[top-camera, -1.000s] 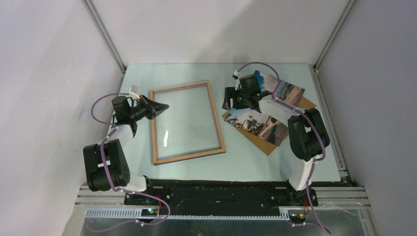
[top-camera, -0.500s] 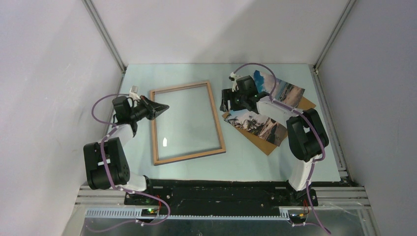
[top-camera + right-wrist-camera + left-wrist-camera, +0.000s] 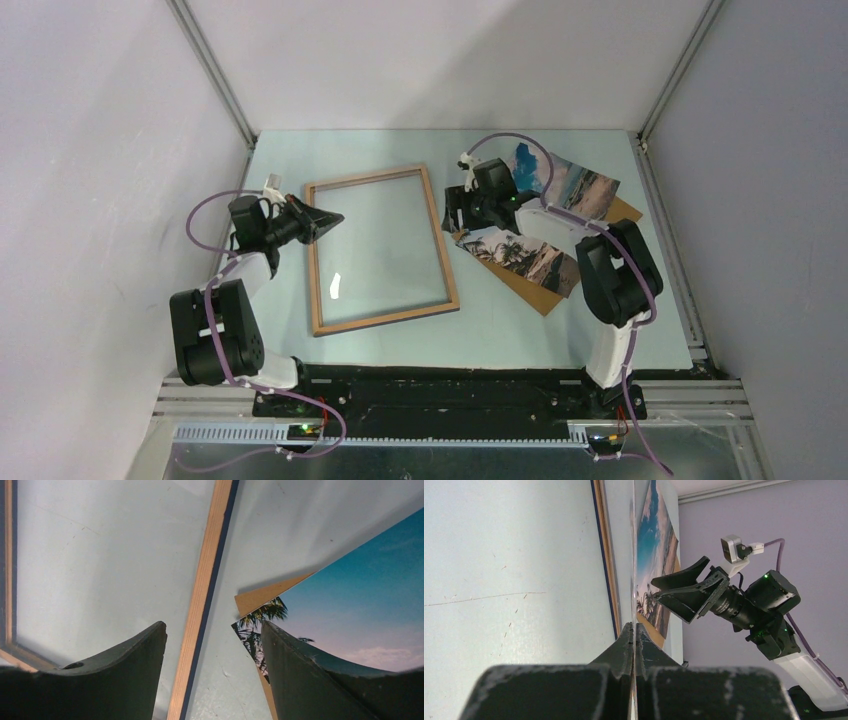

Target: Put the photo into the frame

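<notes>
The pale blue-green desk [image 3: 520, 330] lies flat between lilac-grey walls [image 3: 430, 60]; a brown backing board [image 3: 540, 296] rests on its right half, set at an angle, mostly covered, three corners showing; aluminium posts [image 3: 213, 75] rise at the far corners; faint scratches mark the desk's surface.

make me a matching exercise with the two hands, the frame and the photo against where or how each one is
Things:
1 left hand
2 right hand
3 frame
4 photo

States:
a lies on the brown board
b open, between frame and photo
c flat on the table, wood-brown face up
d shut

Pairs: 1-d, 2-b, 3-c, 4-a
</notes>
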